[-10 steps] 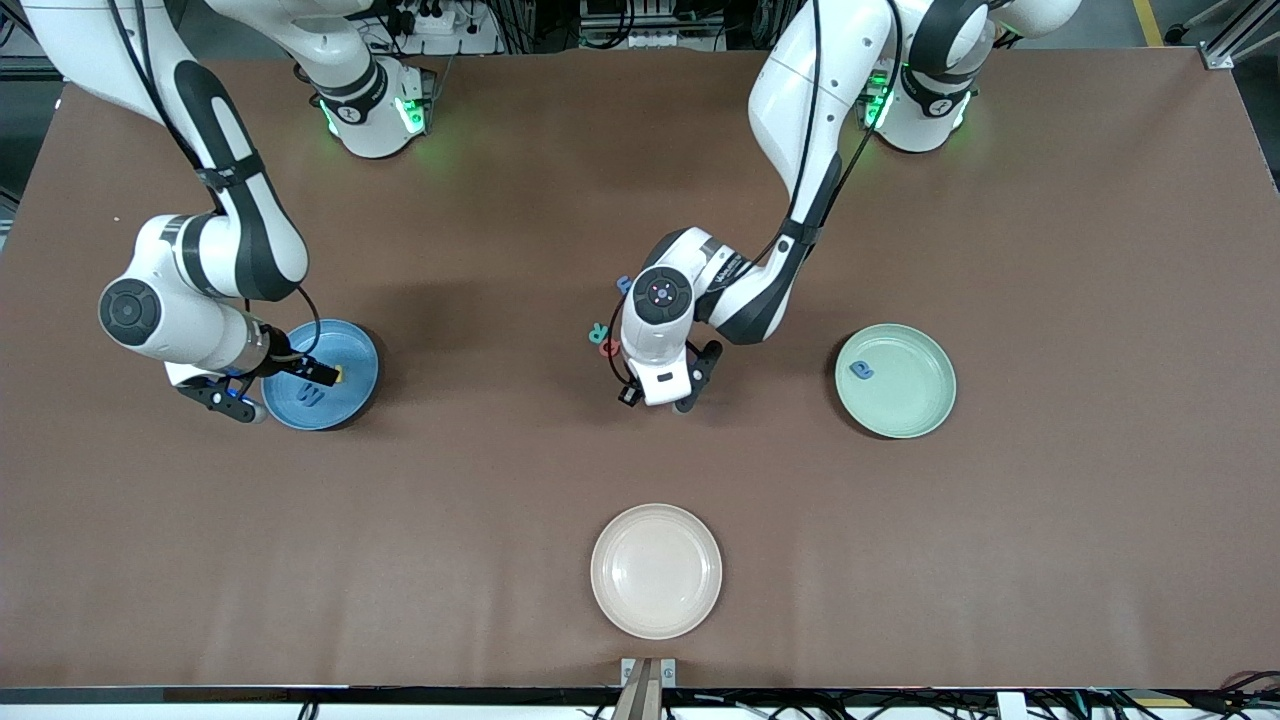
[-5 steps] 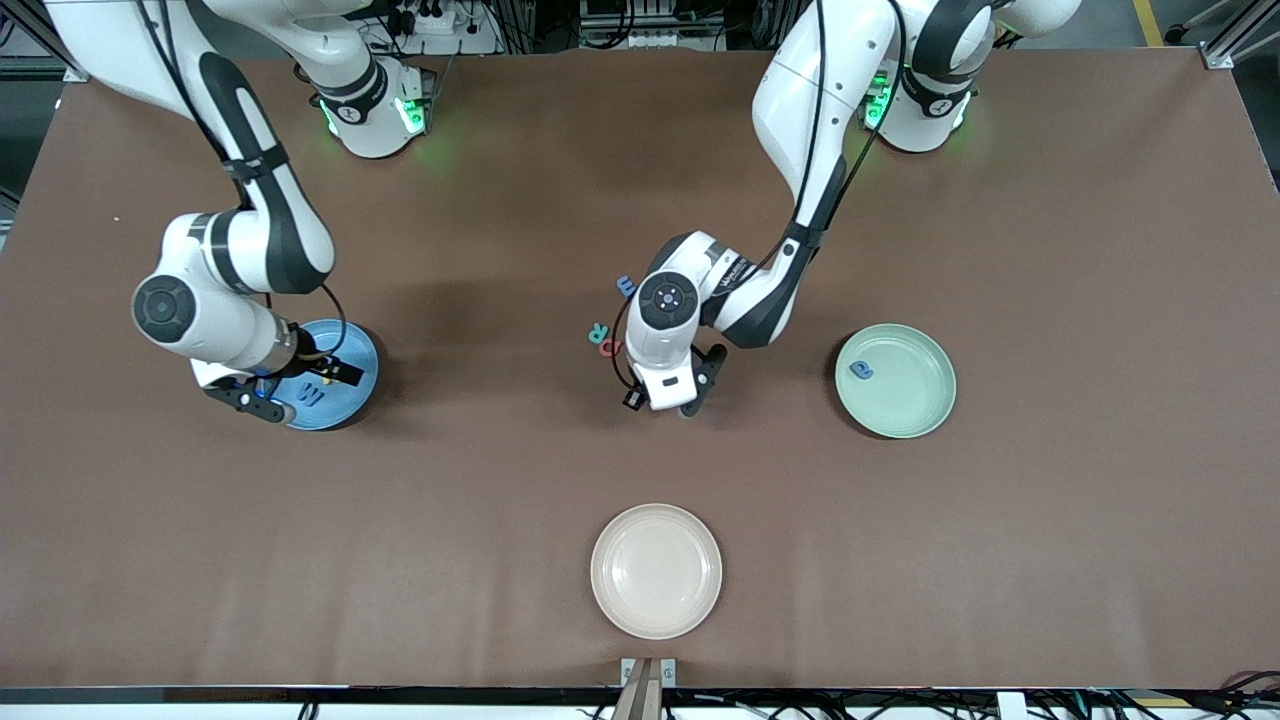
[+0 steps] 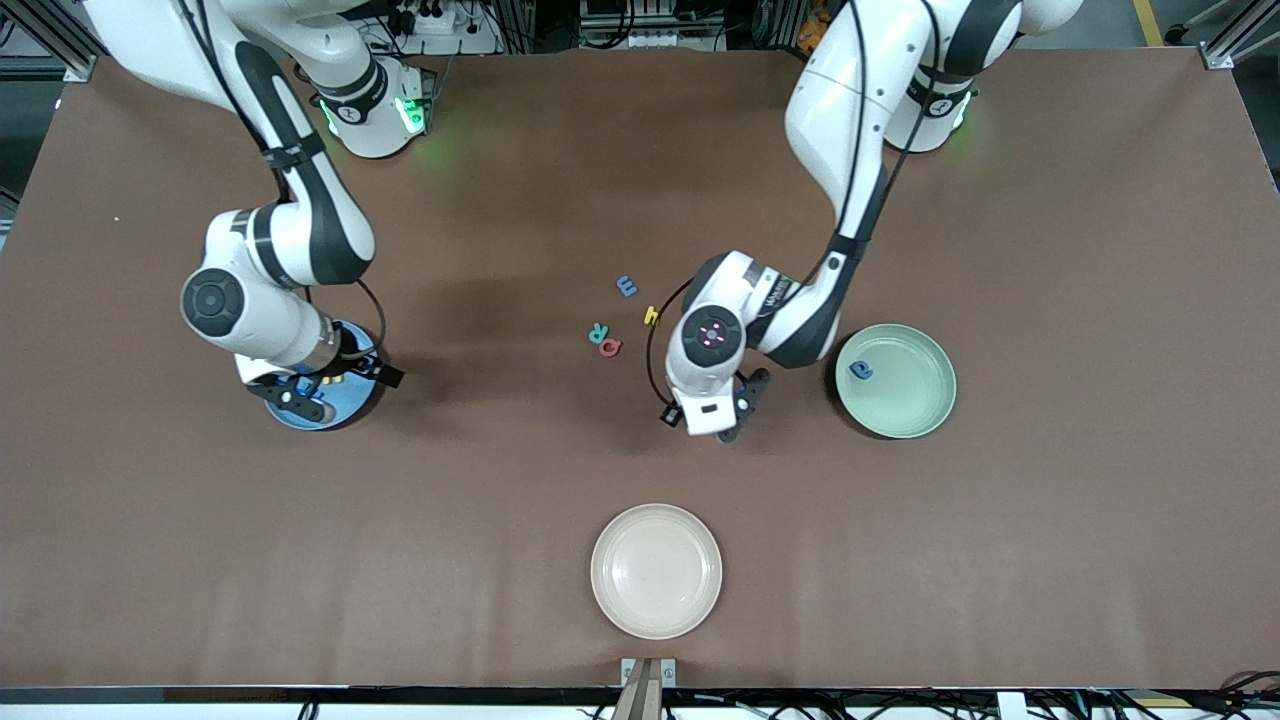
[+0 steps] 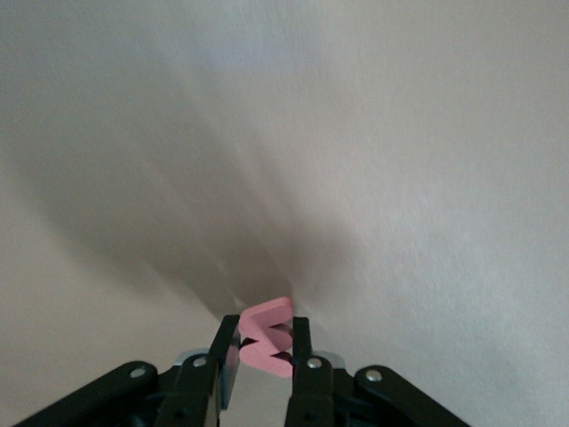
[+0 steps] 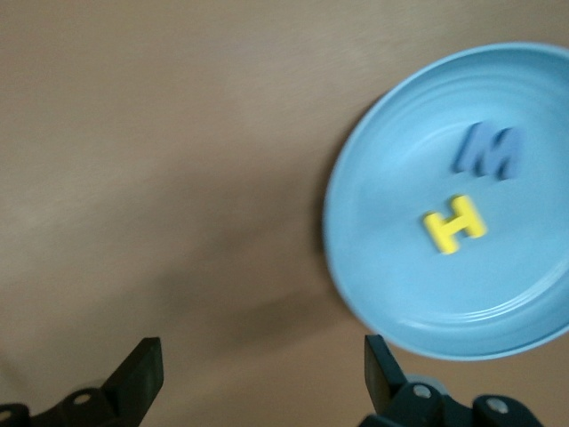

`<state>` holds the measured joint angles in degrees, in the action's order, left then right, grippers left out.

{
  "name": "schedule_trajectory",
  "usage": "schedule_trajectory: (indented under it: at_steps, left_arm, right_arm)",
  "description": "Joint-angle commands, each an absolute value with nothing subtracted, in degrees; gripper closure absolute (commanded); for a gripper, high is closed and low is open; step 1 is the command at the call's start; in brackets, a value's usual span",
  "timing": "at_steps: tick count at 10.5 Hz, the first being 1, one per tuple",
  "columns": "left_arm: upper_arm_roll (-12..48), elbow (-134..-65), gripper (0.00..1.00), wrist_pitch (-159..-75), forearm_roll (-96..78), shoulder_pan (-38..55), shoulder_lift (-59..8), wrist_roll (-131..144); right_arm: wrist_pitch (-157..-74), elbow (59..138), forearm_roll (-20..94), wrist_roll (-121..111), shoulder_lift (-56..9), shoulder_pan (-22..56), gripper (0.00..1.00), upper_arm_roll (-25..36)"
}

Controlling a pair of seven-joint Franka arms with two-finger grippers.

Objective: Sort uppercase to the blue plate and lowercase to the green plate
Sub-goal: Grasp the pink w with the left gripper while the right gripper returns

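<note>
My left gripper (image 3: 712, 420) (image 4: 265, 342) hangs over bare table between the loose letters and the green plate (image 3: 915, 415), shut on the red lowercase w (image 4: 271, 316). A blue a (image 3: 861, 370) lies in that plate. On the table lie a blue E-shaped letter (image 3: 627, 286), a yellow h (image 3: 651, 315), a teal R (image 3: 598, 332) and a red Q (image 3: 610, 348). My right gripper (image 3: 335, 385) (image 5: 258, 374) is open and holds nothing, over the edge of the blue plate (image 3: 345, 405) (image 5: 356, 267). That plate holds a blue M (image 5: 487, 149) and a yellow H (image 5: 454, 222).
A cream-white plate (image 3: 656, 570) sits near the table's front edge, nearer to the camera than the loose letters. Brown table surface stretches between the plates.
The left arm has carried the red w from beside the loose letters toward the green plate, uncovering the yellow h. The right gripper, still open, has shifted across the blue plate toward the table's middle.
</note>
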<state>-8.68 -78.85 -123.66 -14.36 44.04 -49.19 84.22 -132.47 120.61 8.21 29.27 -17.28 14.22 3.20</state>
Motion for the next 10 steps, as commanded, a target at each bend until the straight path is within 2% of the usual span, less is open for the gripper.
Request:
schedule_trajectory:
  at_steps: [1, 3, 5, 8, 10]
  left_arm:
    - [-8.52, -87.68, 0.87, -120.86, -11.53, 41.58, -42.47, 77.63]
    - [-8.26, -94.71, 0.87, -120.85, -5.04, 37.64, -38.25, 72.89]
    - [-8.35, -98.95, 0.87, -120.68, -4.83, 34.91, -35.17, 66.03]
    - [-8.44, -99.32, 0.87, -113.23, -0.72, 32.62, -33.93, 59.43]
    - [-8.70, -100.80, 0.86, -112.06, 0.44, 31.21, -34.10, 53.30]
  right_arm:
    - [-135.34, 119.10, 10.11, 33.72, -19.06, 18.96, 0.00, 3.43]
    - [-135.88, 114.81, 9.76, 39.09, -23.18, 24.32, 0.00, 3.43]
    - [-136.84, 111.29, 9.76, 39.90, -26.70, 28.72, 0.00, 3.43]
    - [-137.73, 104.53, 10.19, 40.69, -33.72, 35.14, 0.00, 3.43]
    - [-137.11, 99.17, 10.11, 44.63, -38.39, 37.95, 0.00, 3.43]
